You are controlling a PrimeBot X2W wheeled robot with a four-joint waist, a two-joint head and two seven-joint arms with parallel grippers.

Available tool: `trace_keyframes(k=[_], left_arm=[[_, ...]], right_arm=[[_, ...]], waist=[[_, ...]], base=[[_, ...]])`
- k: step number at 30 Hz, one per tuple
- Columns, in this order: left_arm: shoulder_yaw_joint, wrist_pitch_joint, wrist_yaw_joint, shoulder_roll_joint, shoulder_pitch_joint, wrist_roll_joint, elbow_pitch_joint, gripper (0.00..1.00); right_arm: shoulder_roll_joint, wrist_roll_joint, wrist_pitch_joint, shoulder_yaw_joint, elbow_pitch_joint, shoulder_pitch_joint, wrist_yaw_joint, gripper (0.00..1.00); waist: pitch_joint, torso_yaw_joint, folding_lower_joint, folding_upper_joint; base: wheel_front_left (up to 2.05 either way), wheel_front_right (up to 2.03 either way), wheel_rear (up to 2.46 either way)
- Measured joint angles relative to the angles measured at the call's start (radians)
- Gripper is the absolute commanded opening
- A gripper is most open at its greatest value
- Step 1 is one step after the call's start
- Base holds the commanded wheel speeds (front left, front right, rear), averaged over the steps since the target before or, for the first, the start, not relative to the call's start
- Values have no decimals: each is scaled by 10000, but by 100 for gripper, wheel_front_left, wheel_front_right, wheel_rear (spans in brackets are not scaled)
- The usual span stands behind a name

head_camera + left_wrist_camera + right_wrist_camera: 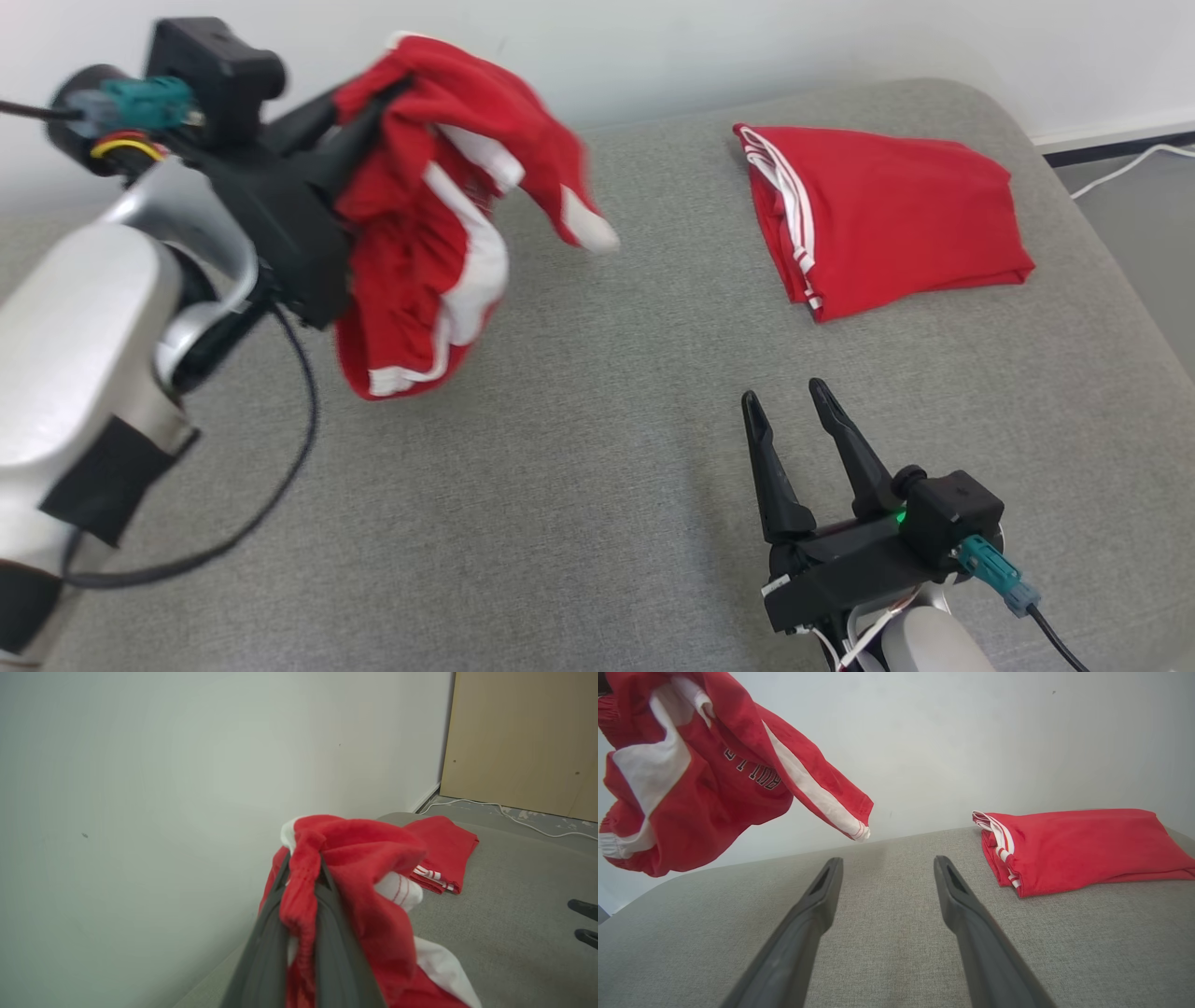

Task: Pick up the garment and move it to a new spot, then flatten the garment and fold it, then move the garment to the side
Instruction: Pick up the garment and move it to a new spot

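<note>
Nearest, at the lower right, the right gripper hovers low over a grey cushioned surface, its jaws wide apart and empty. Farther off on the left, the left gripper is raised, its jaws clamped on a bunched fold of the red and white garment. The garment hangs crumpled in the air, clear of the cushion, with one striped end sticking out to the right.

This looks like the first step: carrying the garment to a new spot. The next move probably calls for lowering it onto the open grey stretch in the middle, so it can be spread flat.

Farther back on the right lies a second red garment, neatly folded; the drop should stay clear of it. Beyond are a pale wall and a white cable on the floor.
</note>
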Motion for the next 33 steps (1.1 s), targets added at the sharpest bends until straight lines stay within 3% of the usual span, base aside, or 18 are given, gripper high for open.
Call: trace_keyframes(k=[8,14,19,26,29,33], left_arm=[[-330,65,587,-410,1143,-215,-1478,0],[-571,27,1035,-387,2331,-399,-2159,0],[-625,-376,1361,-23,3423,-493,-2127,0],[-616,-1346,1480,194,4139,-332,-1373,0],[-596,-1847,1427,92,4220,-221,-832,100],[-541,-2437,1425,-174,4234,-180,-318,100]], right_arm=[[2,4,0,-100,-71,136,0,100],[2,-31,0,-150,-67,144,0,100],[0,-81,0,-140,50,142,0,100],[-2,-165,0,-109,188,134,0,100],[4,-182,0,-113,276,135,0,100],[0,-207,0,-123,305,134,0,100]], waist=[[2,-111,0,0],[34,-77,0,0],[64,14,1,0],[-22,130,1,0],[-59,221,1,0],[-81,362,1,0]], base=[[0,0,0],[0,0,0],[0,0,0],[0,0,0],[0,0,0],[0,0,0]])
